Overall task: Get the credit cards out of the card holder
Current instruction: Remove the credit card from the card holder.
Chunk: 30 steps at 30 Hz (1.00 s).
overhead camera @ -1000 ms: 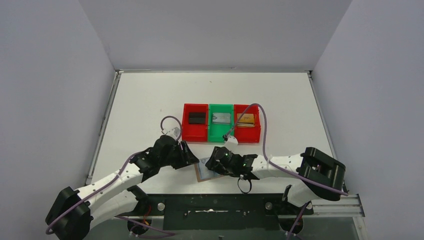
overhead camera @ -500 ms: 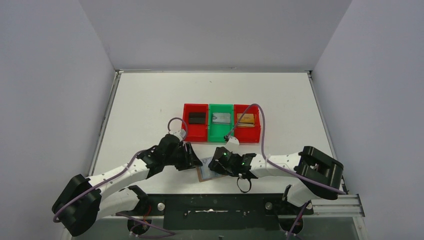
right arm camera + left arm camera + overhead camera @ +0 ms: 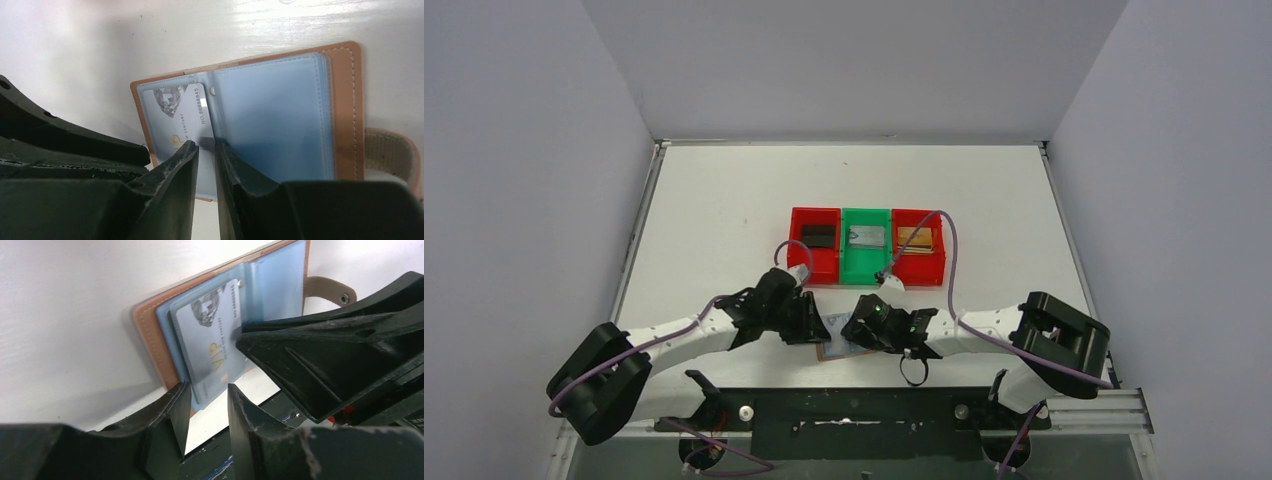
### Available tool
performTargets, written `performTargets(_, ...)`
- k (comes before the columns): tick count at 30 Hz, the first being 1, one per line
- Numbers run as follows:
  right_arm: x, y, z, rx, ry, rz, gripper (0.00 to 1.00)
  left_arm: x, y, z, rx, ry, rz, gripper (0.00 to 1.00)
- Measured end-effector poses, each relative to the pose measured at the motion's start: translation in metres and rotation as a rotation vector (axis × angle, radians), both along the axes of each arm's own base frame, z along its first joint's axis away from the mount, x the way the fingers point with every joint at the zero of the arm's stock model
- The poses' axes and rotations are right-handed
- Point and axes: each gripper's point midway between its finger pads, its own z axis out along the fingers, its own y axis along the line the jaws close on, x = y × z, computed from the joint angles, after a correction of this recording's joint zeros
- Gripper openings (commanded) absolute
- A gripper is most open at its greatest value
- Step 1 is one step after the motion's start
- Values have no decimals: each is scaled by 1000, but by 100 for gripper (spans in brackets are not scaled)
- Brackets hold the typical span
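Observation:
The tan card holder lies open on the table near the front edge, between my two grippers. In the left wrist view its leather edge frames a grey-blue lining, and a light blue VIP card sticks partly out of a slot. My left gripper is slightly open, its tips on either side of the card's near end without gripping it. My right gripper is almost closed, with a narrow gap. Its tips press on the holder at the right edge of the card.
Three bins stand in a row behind the holder. The left red bin holds a black card. The green bin holds a silver card. The right red bin holds a gold card. The table's front edge is just below the holder.
My left arm has stretched right and lowered, bringing its gripper up to the holder's left side. The right gripper has stayed on the holder.

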Motion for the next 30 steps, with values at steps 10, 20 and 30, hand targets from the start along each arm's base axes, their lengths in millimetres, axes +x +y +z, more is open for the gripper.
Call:
performTargets(10, 0, -2, 0, 107, 21, -42, 19, 15, -8, -2, 50, -35, -28, 22)
performTargets(20, 0, -5, -1, 173, 31, -59, 12, 17, -9, -9, 82, -47, -45, 13)
performTargets(30, 0, -7, 0, 256, 20, -49, 13, 18, -8, -11, 100, -61, -39, 6)
